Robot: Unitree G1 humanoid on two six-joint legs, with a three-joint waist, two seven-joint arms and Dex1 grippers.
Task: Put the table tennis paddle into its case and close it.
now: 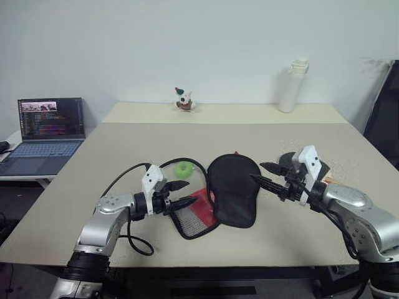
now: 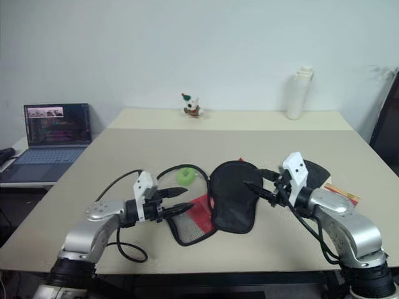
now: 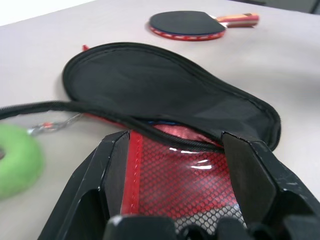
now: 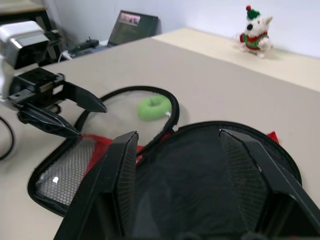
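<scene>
Nearest the camera, our left gripper (image 1: 181,194) hovers near the front edge of the table (image 1: 93,180). Its two black fingers stand apart and hold nothing; their tips reach the red mesh half of the case (image 1: 221,196). The case lies unzipped near the middle of the front edge, its black half folded open beside the mesh half. Just behind the left gripper, a green ring (image 1: 184,169) rests on the table, attached to the case's black strap.

Our right gripper (image 1: 266,174) hovers at the case's right side, fingers apart and empty, pointing toward the black half. The table tennis paddle (image 3: 187,24) lies flat on the table to the right of the case, apart from it, black face up, outside the case.

At the far edge stand a small plush toy (image 1: 182,99) and a white bottle (image 1: 292,86).
</scene>
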